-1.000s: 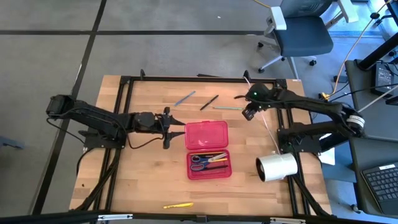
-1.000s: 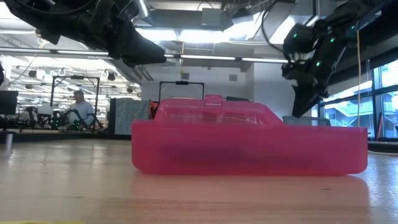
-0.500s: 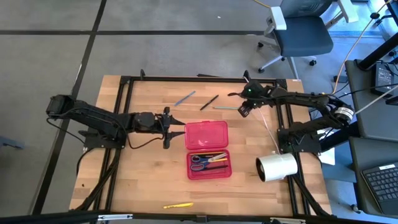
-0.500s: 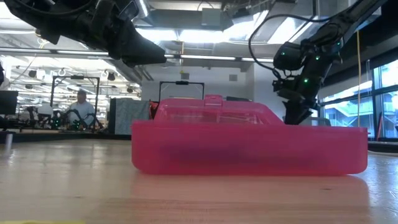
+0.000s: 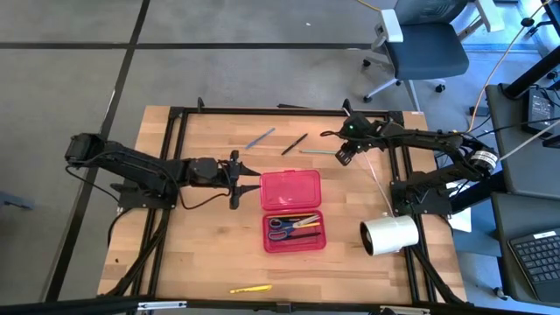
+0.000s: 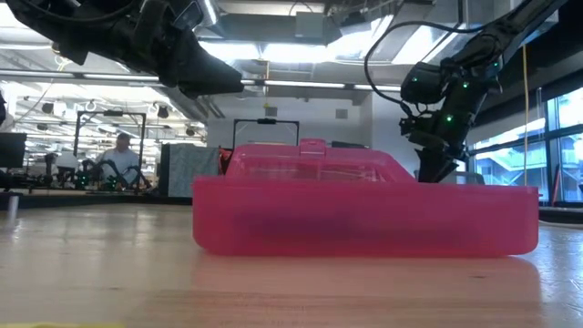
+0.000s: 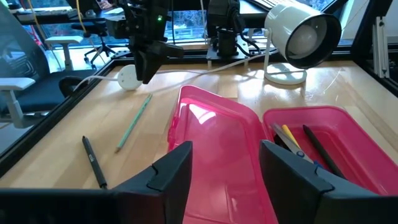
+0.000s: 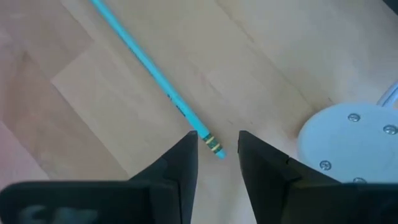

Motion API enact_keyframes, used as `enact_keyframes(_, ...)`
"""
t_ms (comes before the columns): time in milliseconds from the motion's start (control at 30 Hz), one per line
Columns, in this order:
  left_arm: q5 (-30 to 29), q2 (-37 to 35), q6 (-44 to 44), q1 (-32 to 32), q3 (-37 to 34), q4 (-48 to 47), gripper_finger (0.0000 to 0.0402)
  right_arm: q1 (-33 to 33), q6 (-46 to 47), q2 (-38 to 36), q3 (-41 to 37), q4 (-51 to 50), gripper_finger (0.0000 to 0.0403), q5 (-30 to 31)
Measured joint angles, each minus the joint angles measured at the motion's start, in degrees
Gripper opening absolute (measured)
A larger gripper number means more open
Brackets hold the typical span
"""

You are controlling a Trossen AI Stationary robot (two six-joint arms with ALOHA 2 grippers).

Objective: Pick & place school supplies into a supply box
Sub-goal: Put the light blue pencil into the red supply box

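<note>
- Supply box (image 5: 292,210): red translucent case, lay open at mid-table, lid flat on the far side of the tray.
- Contents of the tray: blue-handled scissors (image 5: 284,225), a yellow pencil (image 5: 306,223) and a dark pen (image 7: 321,151).
- Green pencil (image 5: 319,151): lay flat on the wood near the far edge, to the right of the box's lid; its banded end sat below the right arm's fingertips without either pad visibly touching it.
- Right gripper (image 8: 217,144): lowered over that end of the green pencil, fingers parted and still above it, nothing grasped.
- Black pen (image 5: 294,143) and blue pen (image 5: 260,137): lay on the table beyond the lid, apart from each other.
- Second yellow pencil (image 5: 250,288): lay alone near the front edge.
- Left gripper (image 7: 225,163): held just left of the box's lid, fingers partly open, empty.
- White lamp (image 5: 389,234): stood to the right of the box.
</note>
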Motion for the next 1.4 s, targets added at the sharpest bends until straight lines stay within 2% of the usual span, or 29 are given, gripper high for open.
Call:
enact_keyframes(600,0.0,0.0,-0.6,0.0,0.0,-0.5,0.0177,0.0,2.6,0.0,0.0,1.3,0.0129,0.1)
enact_keyframes(900,0.0,0.0,-0.6,0.0,0.0,-0.5,0.0175,0.1,-3.0,0.0,0.0,2.8,0.0166,0.2)
enact_keyframes(1133,0.0,0.0,-0.5,0.0,0.0,-0.5,0.0176,0.1,-3.1,0.4,0.0,2.2,0.0168,0.2)
enact_keyframes(1233,0.0,0.0,-0.5,0.0,0.0,-0.5,0.0173,0.1,-6.0,2.0,0.0,1.0,0.0168,0.0)
enact_keyframes(1400,0.0,0.0,-0.5,-0.1,0.0,-0.5,0.0176,0.1,-10.6,6.6,0.0,1.9,0.0168,-4.1)
